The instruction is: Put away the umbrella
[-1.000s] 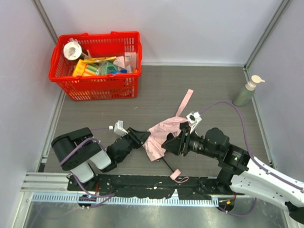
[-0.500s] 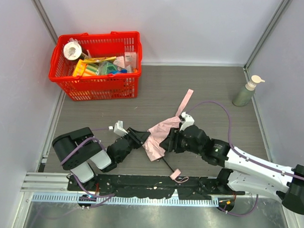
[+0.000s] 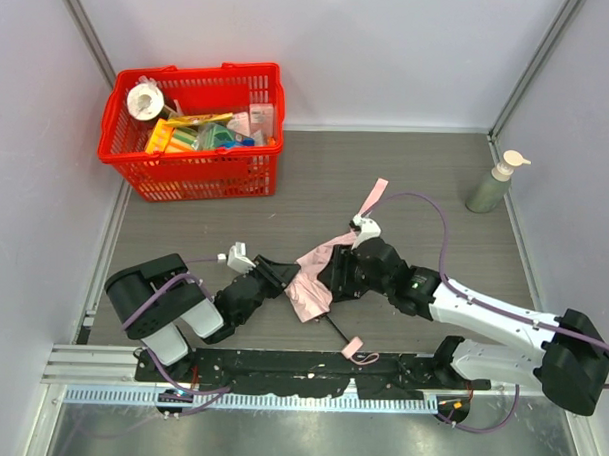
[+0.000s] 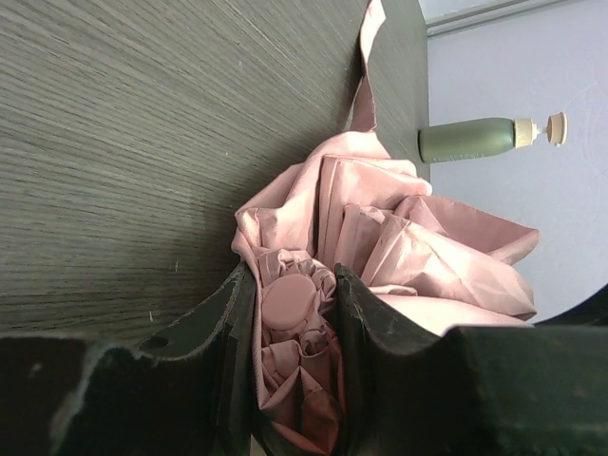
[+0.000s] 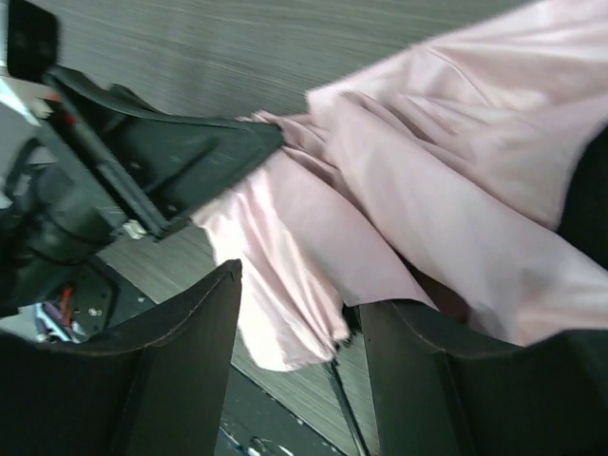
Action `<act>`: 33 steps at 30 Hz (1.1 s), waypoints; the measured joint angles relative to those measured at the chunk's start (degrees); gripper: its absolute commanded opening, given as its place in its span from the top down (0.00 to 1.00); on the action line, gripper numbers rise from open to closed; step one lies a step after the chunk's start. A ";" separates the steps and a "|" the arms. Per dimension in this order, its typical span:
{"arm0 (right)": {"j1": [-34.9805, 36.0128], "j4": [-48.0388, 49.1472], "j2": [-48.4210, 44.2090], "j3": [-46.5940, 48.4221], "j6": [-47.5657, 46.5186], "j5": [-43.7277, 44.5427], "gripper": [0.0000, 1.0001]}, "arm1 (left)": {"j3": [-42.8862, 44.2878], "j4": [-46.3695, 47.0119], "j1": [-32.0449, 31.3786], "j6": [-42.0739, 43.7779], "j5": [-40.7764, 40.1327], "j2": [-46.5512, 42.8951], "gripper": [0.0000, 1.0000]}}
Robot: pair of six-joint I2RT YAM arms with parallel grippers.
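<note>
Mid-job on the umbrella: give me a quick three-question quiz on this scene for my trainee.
1. True or false: the left claw is clamped on the bunched end of the umbrella.
2. Fill in: the red basket sits at the far ___ corner of the table.
3. Where is the green pump bottle? A. inside the basket; B. upright at the table's far right; C. lying between the two arms.
Key: 1 true; 2 left; 3 B.
</note>
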 measured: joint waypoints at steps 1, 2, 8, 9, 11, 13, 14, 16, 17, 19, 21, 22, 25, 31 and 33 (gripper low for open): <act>0.00 1.60 0.02 -0.04 -0.15 -0.92 0.47 | 0.00 0.02 0.00 -0.02 0.00 0.00 1.00; 0.00 3.17 0.22 -0.07 -0.24 -1.57 0.52 | 0.00 0.04 0.00 -0.04 0.00 0.02 1.00; 0.00 8.76 5.77 -0.09 -0.74 -4.74 0.99 | 0.00 0.02 0.00 -0.28 -0.04 0.02 1.00; 0.02 9.05 6.64 -0.22 -0.74 -5.90 0.99 | 0.00 -0.09 0.00 -0.57 -0.07 0.02 1.00; 0.55 9.35 7.10 -0.52 -0.61 -7.67 0.99 | 0.00 -0.81 0.00 -1.38 -0.39 -0.04 1.00; 2.67 10.23 6.73 -1.03 -0.28 -9.70 0.99 | 0.00 -1.68 0.00 -2.03 -0.55 -0.26 1.00; 4.39 10.82 6.29 -1.46 0.09 -10.71 0.99 | 0.00 -2.25 0.00 -2.38 -0.63 -0.46 1.00; 7.82 12.92 4.52 -3.34 1.68 -12.37 0.99 | 0.00 -2.62 0.00 -2.64 -0.81 -0.63 1.00; 9.38 14.25 2.73 -5.20 3.17 -13.18 0.99 | 0.00 -2.51 0.00 -2.54 -0.81 -0.76 1.00; 10.97 13.70 -1.81 -8.09 5.33 -14.71 0.91 | 0.00 -2.67 -0.07 -2.49 -0.94 -0.83 1.00; 11.15 10.49 -6.97 -8.90 6.56 -14.08 0.66 | -0.09 -2.67 -0.07 -2.47 -1.01 -0.87 1.00; 11.04 8.28 -9.88 -8.66 6.93 -13.05 0.53 | -0.17 -2.67 -0.07 -2.47 -1.01 -0.94 1.00; 10.21 -1.09 -16.70 -4.02 6.14 -7.15 0.38 | -0.46 -2.69 -0.04 -2.23 -1.01 -1.33 1.00; 6.16 -14.88 -17.90 12.76 1.38 8.35 0.37 | -0.81 -3.41 -0.04 -1.05 -0.98 -3.02 1.00; 4.13 -16.37 -16.31 15.98 -0.31 10.60 0.40 | -0.81 -3.74 -0.04 -1.01 -0.94 -3.21 1.00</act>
